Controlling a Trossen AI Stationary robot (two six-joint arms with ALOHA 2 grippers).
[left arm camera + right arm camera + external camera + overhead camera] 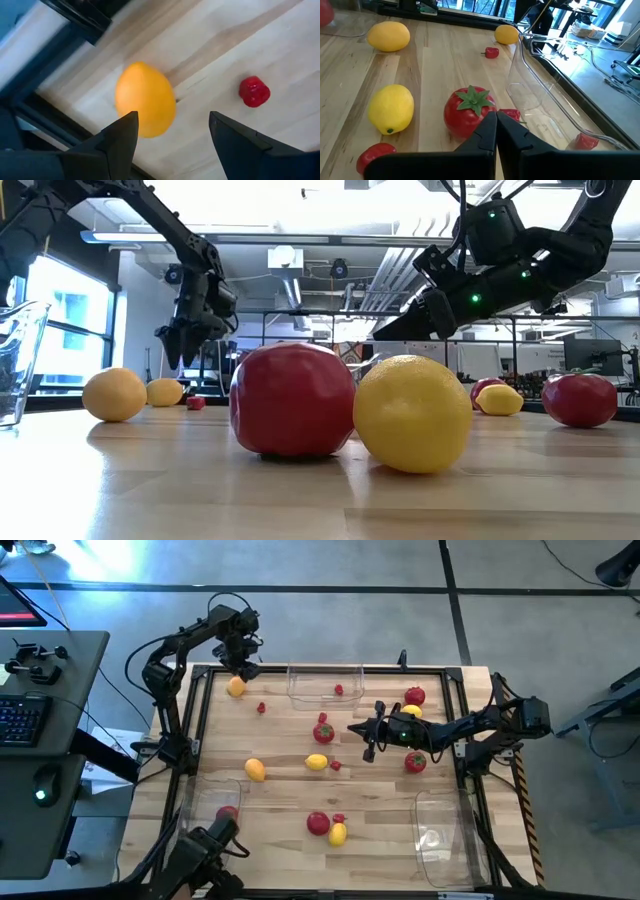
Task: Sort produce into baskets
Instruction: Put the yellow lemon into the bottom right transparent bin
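left gripper (243, 670) part open above orange lemon (236, 687) | right gripper (368, 730) closed, empty, near tomato (323, 732)

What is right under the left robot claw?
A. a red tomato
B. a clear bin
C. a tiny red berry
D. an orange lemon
D: the left claw hangs open over the orange lemon near the table's corner, and the tiny red berry lies off to one side of it.
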